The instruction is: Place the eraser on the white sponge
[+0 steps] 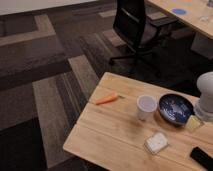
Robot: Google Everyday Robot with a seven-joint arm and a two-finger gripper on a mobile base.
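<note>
Camera view, only view on hand. Landmark: the white sponge (156, 142).

Progress: nothing of the placement shows as done. The sponge lies flat on the wooden surface (110, 135) near its front edge, and its top is bare. The eraser (202, 157) lies on the surface to the right of the sponge and a little nearer the front, apart from it, with bare wood between them. It is cut off by the frame corner, so only part of it shows. Nothing holds it. Judged from this, the whole job is left: the pick-up, the carry to the sponge and the set-down.

Pincer (203, 114): at the lower end of the white arm (207, 90), behind and to the right of the sponge, at the frame's right edge. It is not over the eraser. Spread or pressed together: cannot tell. Nothing is seen held in it.

Look of the eraser: a dark, nearly black, low block lying flat. The shown part is about as big as the sponge.

Look of the sponge: a pale, flat pad with rounded corners.

Others, all behind the sponge:
- a paper cup (146, 106), upright, just behind
- a dark blue bowl (175, 108), behind and to the right
- a carrot (106, 99), behind and well to the left
</note>
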